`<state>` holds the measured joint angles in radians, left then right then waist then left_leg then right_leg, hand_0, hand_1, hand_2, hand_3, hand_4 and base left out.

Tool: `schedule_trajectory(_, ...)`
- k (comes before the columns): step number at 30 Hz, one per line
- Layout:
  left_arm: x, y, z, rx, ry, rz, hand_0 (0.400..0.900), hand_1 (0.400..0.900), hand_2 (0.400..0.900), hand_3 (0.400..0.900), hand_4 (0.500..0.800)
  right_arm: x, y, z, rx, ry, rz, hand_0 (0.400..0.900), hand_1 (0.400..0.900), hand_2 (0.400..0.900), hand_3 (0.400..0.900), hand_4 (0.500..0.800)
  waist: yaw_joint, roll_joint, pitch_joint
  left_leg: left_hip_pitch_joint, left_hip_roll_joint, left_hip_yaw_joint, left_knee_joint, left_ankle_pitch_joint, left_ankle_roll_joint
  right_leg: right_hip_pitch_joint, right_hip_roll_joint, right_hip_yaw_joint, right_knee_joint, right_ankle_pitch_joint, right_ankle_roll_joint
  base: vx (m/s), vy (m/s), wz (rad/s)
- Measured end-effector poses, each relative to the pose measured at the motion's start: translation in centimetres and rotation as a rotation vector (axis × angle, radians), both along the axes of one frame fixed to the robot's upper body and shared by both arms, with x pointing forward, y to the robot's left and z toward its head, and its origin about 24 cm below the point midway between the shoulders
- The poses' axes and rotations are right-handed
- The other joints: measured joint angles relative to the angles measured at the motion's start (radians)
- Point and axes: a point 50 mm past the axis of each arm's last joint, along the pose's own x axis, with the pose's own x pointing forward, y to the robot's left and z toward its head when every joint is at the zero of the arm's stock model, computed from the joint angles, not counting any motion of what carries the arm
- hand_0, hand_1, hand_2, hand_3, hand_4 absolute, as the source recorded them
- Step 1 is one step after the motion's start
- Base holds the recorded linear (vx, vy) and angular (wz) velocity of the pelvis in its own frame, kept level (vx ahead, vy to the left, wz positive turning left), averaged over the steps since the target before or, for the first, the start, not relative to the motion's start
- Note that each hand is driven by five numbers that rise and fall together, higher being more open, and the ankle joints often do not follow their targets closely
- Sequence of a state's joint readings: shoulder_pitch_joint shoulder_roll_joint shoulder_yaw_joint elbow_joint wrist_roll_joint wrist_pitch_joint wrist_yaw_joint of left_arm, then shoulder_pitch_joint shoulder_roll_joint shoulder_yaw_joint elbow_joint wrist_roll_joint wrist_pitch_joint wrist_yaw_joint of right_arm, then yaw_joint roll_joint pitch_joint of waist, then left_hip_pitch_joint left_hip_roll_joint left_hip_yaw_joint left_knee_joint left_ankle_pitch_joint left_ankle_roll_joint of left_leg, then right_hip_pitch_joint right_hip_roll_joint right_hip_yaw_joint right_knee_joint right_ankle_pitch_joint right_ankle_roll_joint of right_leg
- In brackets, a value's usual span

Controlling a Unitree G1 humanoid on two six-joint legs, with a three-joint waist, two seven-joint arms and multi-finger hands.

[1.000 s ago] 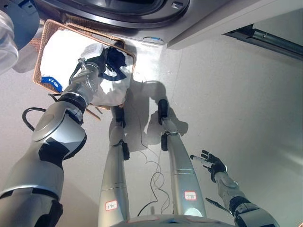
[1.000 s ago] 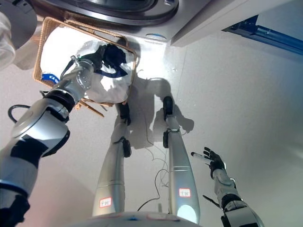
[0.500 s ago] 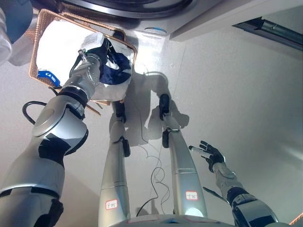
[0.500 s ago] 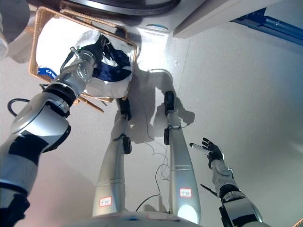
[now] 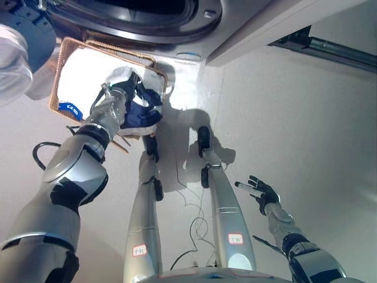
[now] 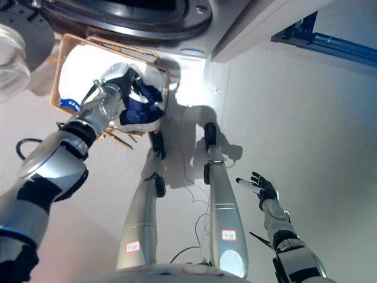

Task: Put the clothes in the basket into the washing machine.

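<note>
The left hand [image 5: 125, 89] is curled into a soft, light navy-and-white garment [image 5: 143, 109] over the basket [image 5: 63, 54] below the washer [image 5: 147, 23], bunched cloth giving the surest hold, while the right hand [image 5: 263, 192] hangs spread, empty.

Harsh overexposed glare inside the basket [image 5: 65, 54]; soft dark shadows on the pale floor [image 5: 294, 130].

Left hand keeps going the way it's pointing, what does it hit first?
Probably the navy-and-white garment that the left hand is already gripping in the woven wicker basket; past that, the basket's far rim. Depth is unclear.
</note>
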<state>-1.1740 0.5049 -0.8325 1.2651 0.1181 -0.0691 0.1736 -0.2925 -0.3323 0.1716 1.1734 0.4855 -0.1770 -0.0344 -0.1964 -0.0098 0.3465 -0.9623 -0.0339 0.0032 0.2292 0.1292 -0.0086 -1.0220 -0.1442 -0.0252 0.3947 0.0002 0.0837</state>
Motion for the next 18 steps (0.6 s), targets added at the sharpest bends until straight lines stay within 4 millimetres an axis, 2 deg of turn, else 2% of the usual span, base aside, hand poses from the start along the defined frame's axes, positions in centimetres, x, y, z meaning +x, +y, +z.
schedule_trajectory(4,-0.5,-0.1,-2.1,-0.032,0.041,0.001,0.400,0.400,0.400,0.400,0.500,-0.3,0.0,-0.1,-0.016,0.011,0.021,0.900,0.900,0.900,0.900,0.800,0.003,-0.001,-0.002,0.124,0.002,0.010,-0.068,0.018,0.007,0.107,0.003,0.006,-0.040,0.006,0.007,0.04,-0.076,0.01)
schedule_trajectory(10,-0.6,0.2,-1.8,-0.304,-0.038,0.054,0.400,0.400,0.400,0.400,0.500,-0.2,0.3,-0.1,-0.010,0.008,0.049,0.900,0.900,0.900,0.900,0.800,0.007,0.000,-0.007,0.270,0.007,0.013,-0.151,0.037,0.008,0.237,0.009,0.003,-0.097,0.014,0.013,-0.01,-0.088,0.02)
schedule_trajectory(12,-0.9,0.7,-2.3,-0.524,-0.062,0.109,0.400,0.400,0.400,0.400,0.500,-0.3,0.3,-0.2,-0.009,0.012,0.050,0.900,0.900,0.900,0.900,0.800,0.010,0.000,-0.007,0.301,0.014,0.013,-0.162,0.037,0.007,0.264,0.012,0.002,-0.104,0.014,0.013,0.04,-0.080,-0.06)
schedule_trajectory(13,-1.1,0.9,-3.0,-0.683,-0.080,0.156,0.400,0.400,0.400,0.400,0.500,-0.3,0.3,-0.2,-0.009,0.015,0.051,0.900,0.900,0.900,0.900,0.800,0.015,0.000,-0.007,0.322,0.013,0.015,-0.170,0.037,0.007,0.287,0.015,0.001,-0.114,0.014,0.013,0.04,-0.067,-0.05)
schedule_trajectory(15,-1.6,1.3,-4.3,-0.857,-0.081,0.215,0.400,0.400,0.400,0.400,0.500,-0.4,0.3,-0.3,-0.008,0.020,0.048,0.900,0.900,0.900,0.900,0.800,0.022,0.003,-0.014,0.345,0.017,0.013,-0.175,0.035,0.004,0.311,0.019,-0.003,-0.123,0.014,0.012,0.05,-0.068,-0.01)
schedule_trajectory(18,-2.4,1.4,-6.7,-1.278,-0.107,0.358,0.400,0.400,0.400,0.400,0.500,-0.6,0.2,-0.5,-0.012,0.037,0.036,0.900,0.900,0.900,0.900,0.800,0.030,0.003,-0.050,0.363,0.019,0.014,-0.201,0.042,0.002,0.320,0.021,-0.004,-0.134,0.015,0.010,0.08,-0.053,0.02)
